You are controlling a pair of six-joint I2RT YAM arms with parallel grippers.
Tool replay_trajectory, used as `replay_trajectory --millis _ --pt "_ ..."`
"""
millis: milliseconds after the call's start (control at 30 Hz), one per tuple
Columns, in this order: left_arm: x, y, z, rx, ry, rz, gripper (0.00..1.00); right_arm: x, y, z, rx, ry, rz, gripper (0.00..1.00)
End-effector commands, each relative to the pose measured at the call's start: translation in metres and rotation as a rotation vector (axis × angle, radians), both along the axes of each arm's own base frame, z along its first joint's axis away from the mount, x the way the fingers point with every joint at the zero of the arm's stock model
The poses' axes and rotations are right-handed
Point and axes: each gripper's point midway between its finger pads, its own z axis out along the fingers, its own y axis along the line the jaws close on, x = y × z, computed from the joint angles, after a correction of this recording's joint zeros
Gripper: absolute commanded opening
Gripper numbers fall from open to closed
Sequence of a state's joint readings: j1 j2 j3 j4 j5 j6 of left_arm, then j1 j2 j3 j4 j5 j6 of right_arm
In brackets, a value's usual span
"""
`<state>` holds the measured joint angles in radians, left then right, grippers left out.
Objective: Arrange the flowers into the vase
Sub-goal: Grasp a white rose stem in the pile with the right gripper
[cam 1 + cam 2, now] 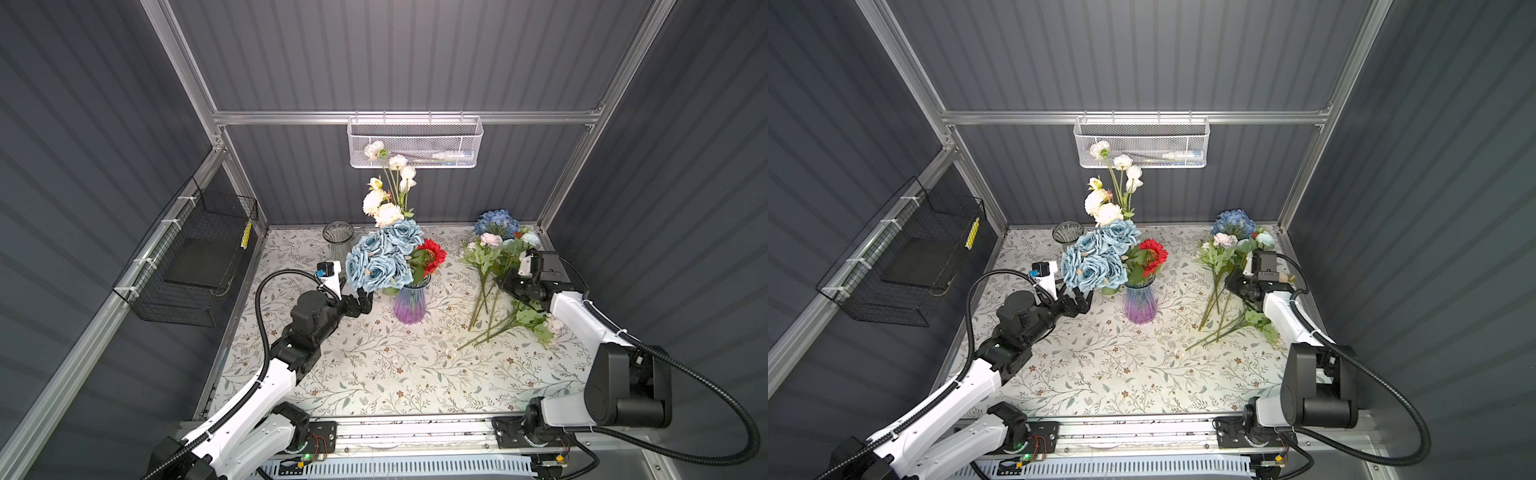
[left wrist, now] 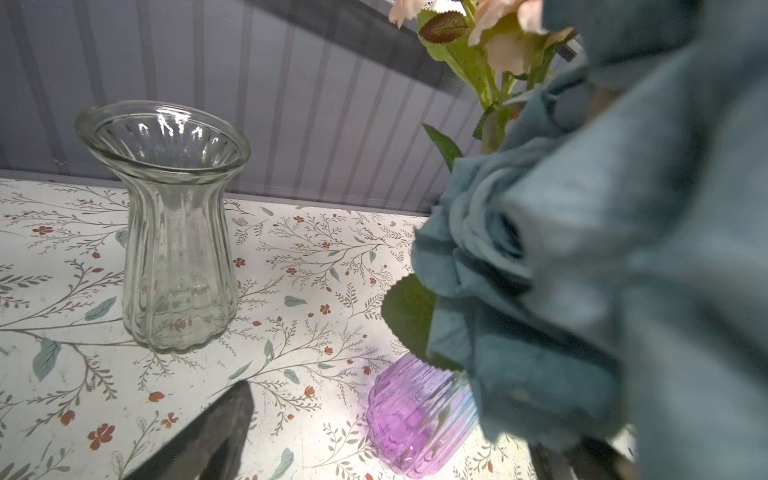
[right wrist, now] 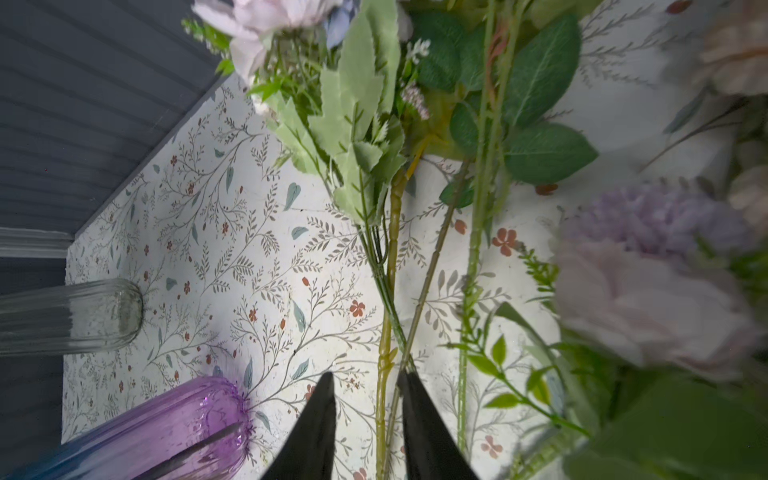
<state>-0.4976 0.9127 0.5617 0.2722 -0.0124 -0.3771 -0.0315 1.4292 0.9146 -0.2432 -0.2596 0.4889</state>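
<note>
Left wrist view: dusty-blue roses (image 2: 582,257) blurred and fill much of frame, hiding mouth and neck of purple vase (image 2: 415,419). Of left gripper (image 1: 363,300), one finger (image 2: 224,432) cut by frame edge, other almost wholly behind petals.
Right wrist view: lilac bloom (image 3: 648,299) out of focus; clear vase (image 3: 70,316) and purple vase cut by frame edge. Contact of right gripper (image 3: 365,374) with stems (image 3: 384,332) unclear.
Both top views: right gripper tips lost among leaves. White-and-blue item (image 1: 453,156) in white mesh basket (image 1: 395,141) too small to identify.
</note>
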Motion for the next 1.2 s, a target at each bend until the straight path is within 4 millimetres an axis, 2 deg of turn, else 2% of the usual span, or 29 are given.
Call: replay_trajectory --millis 0,233,433,600,733,933,1000,1100,1167 --pt "0.003 0.003 0.004 -0.008 -0.024 0.025 1.00 -0.012 0.000 -0.023 -0.038 0.089 0.005 0.31" --pt "0.006 0.006 0.010 -0.008 -0.043 0.044 0.99 -0.027 -0.016 -0.060 -0.113 0.199 -0.061 0.31" --pt "0.006 0.002 0.014 -0.001 -0.043 0.024 0.99 -0.017 -0.017 -0.078 -0.139 0.248 -0.052 0.30" --pt "0.005 0.002 0.016 -0.004 -0.048 0.023 0.99 -0.004 -0.024 -0.086 -0.171 0.271 -0.079 0.30" --pt "0.005 0.002 0.018 -0.005 -0.052 0.022 0.99 0.008 -0.020 -0.090 -0.160 0.280 -0.068 0.27" --pt "0.003 0.004 0.020 -0.007 -0.058 0.024 0.99 0.010 -0.023 -0.097 -0.161 0.303 -0.094 0.19" --pt "0.002 0.004 0.021 -0.010 -0.061 0.024 0.99 0.007 -0.023 -0.100 -0.162 0.313 -0.104 0.15" --pt "0.002 0.004 0.022 -0.011 -0.064 0.023 0.99 0.006 -0.022 -0.097 -0.163 0.290 -0.101 0.00" --pt "0.002 0.003 0.022 -0.010 -0.064 0.021 0.99 0.006 -0.021 -0.085 -0.172 0.249 -0.097 0.00"
